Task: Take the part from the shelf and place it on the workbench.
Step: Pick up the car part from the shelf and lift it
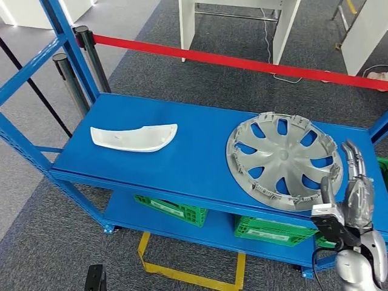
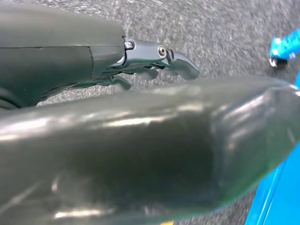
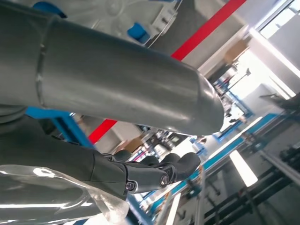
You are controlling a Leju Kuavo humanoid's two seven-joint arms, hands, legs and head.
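A round silver plastic hubcap [image 1: 284, 159] and a curved white plastic trim piece [image 1: 134, 137] are lying well apart on the blue metal shelf [image 1: 196, 154]; the right hand [image 1: 354, 188] is hovering beside the hubcap with fingers spread, holding nothing.

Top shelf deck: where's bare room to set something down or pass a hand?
Free: the blue deck between the white curved trim piece and the silver wheel cover, plus the back strip behind the trim. Crowded: the right end, where the wheel cover spans the depth and the right hand hovers at its edge.

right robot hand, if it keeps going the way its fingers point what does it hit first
Probably the silver hubcap: the right robot hand sits at its near right edge with fingers pointing up and away over the blue shelf. Its height above the rim is unclear.
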